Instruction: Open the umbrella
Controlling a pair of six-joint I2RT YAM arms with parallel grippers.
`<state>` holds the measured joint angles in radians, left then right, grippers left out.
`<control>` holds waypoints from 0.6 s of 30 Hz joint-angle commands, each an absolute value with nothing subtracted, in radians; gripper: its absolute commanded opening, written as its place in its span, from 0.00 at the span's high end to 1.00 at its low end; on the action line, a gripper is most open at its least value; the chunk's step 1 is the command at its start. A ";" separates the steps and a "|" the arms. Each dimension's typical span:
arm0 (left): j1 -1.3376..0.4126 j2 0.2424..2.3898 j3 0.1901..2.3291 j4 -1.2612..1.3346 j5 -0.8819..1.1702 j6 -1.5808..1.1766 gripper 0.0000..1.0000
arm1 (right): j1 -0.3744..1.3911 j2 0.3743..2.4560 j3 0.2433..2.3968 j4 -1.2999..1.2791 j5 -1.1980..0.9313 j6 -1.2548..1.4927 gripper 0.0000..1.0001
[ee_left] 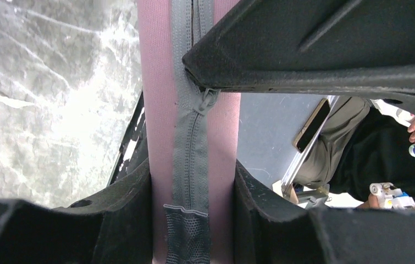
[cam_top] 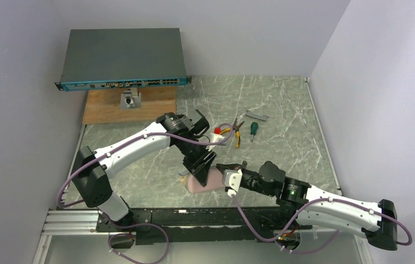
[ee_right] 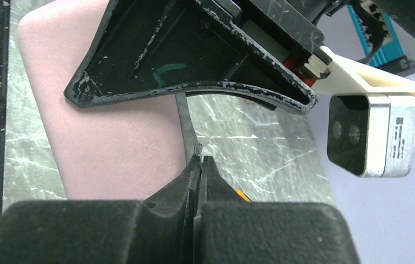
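Note:
The pale pink umbrella case (cam_top: 205,185) is held up in the air over the near middle of the table; the umbrella itself is hidden inside. My left gripper (cam_top: 199,168) is shut across the case's width, one finger on each side (ee_left: 193,220). A grey zipper (ee_left: 190,143) runs along the case (ee_left: 158,110). My right gripper (cam_top: 226,165) is shut on the zipper pull (ee_right: 197,148), its fingertips pressed together (ee_right: 200,165) at the case's edge (ee_right: 111,143). The pull also shows in the left wrist view (ee_left: 207,100), under a right finger (ee_left: 315,49).
A network switch (cam_top: 122,58) sits on a wooden board (cam_top: 155,107) at the back left, with a small metal block (cam_top: 131,100). Orange-handled pliers (cam_top: 237,132), a green screwdriver (cam_top: 253,129), a red-and-white item (cam_top: 216,131) and a metal bracket (cam_top: 256,115) lie behind the case.

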<state>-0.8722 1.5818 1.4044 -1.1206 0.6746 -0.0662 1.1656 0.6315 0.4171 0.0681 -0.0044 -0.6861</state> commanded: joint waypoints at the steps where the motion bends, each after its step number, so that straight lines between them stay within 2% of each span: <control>1: -0.855 1.558 1.428 -1.018 0.661 -0.069 1.00 | 1.189 0.543 0.420 0.172 0.037 -0.675 1.00; 9: -0.855 1.545 1.445 -1.023 0.655 -0.075 1.00 | 1.189 0.511 0.440 0.075 0.117 -0.678 1.00; 18: -0.851 1.520 1.434 -1.028 0.620 -0.083 1.00 | 1.189 0.462 0.433 0.087 0.239 -0.695 1.00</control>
<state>-0.8814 1.5806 1.4078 -1.0142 0.6941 -0.0673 1.1839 0.5137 0.4030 0.0067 0.1215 -0.6979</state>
